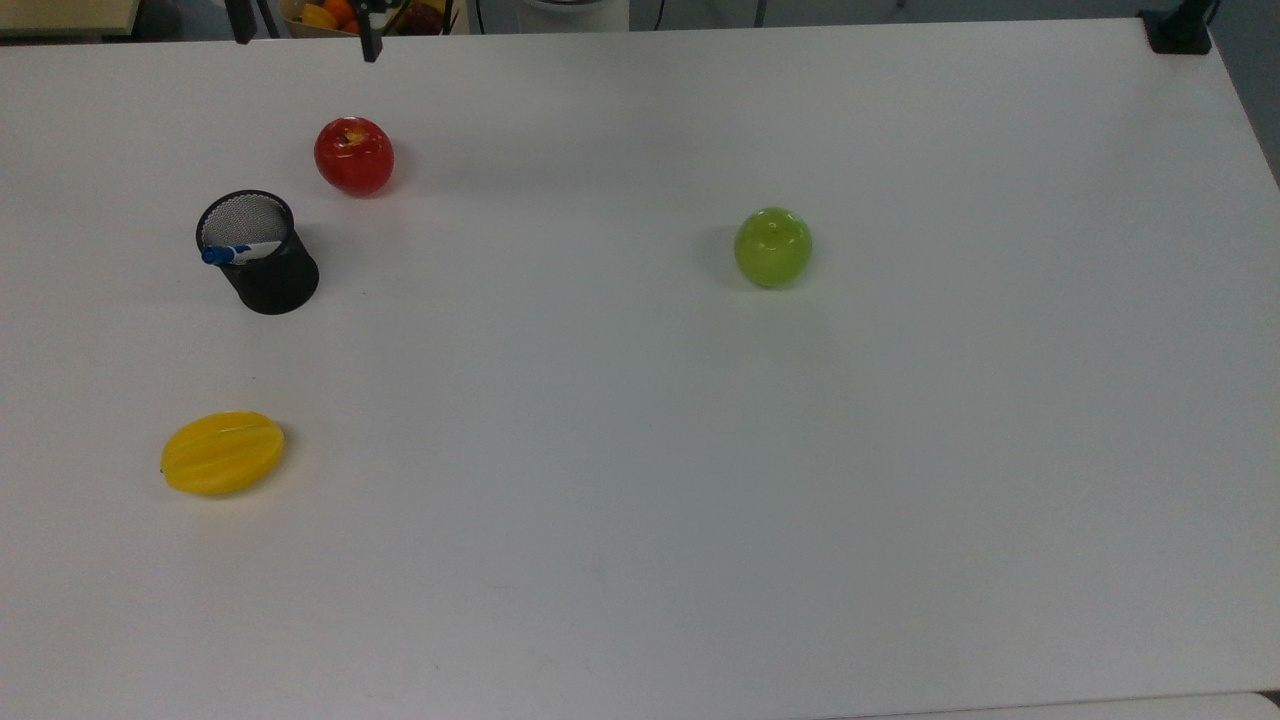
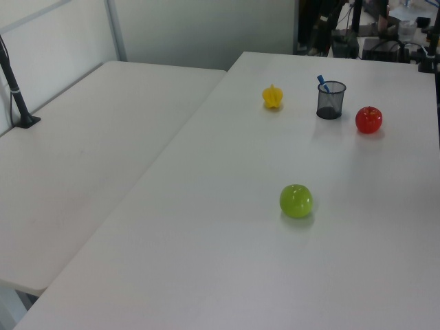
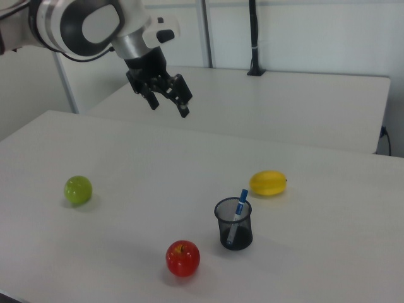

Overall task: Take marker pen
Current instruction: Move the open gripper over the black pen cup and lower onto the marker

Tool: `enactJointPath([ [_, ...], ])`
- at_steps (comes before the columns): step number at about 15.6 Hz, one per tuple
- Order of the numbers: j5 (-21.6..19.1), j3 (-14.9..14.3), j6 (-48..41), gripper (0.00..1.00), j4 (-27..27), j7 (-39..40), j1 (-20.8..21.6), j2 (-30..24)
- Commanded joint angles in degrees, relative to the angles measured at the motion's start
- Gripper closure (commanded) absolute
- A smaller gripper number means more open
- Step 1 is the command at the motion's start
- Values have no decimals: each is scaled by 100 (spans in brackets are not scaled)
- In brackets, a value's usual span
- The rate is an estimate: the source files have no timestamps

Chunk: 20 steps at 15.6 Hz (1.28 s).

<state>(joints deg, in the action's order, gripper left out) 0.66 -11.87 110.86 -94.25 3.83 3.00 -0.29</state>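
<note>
The marker pen (image 1: 240, 251) stands tilted in a black mesh cup (image 1: 272, 278), its blue cap sticking out over the rim. In the right view the marker pen (image 3: 238, 211) leans in the cup (image 3: 235, 236) near the table's front. It also pokes out of the cup (image 2: 330, 104) in the left view as the marker pen (image 2: 321, 82). My gripper (image 3: 168, 107) hangs open and empty high above the table, to the right view's left of the cup. In the top view the gripper (image 1: 305, 38) shows at the upper edge, beyond the red apple.
A red apple (image 1: 354, 156) lies close to the cup, a yellow fruit (image 1: 222, 453) farther toward the top view's bottom left, and a green apple (image 1: 773, 247) near the table's middle. A second white table (image 2: 82, 158) adjoins on the left view's left.
</note>
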Motion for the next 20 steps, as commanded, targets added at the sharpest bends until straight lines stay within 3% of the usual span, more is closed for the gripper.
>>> enactJointPath([
  [1,232,-315,742,0,-454,48,43,-33],
  [5,522,-544,1419,0,-779,56,34,134],
  [8,522,-711,1832,0,-955,56,26,240],
  [12,522,-790,2298,18,-1183,21,-18,415],
  [15,531,-790,2536,44,-1210,21,-89,644],
  [20,531,-790,2896,49,-1315,56,-168,986],
])
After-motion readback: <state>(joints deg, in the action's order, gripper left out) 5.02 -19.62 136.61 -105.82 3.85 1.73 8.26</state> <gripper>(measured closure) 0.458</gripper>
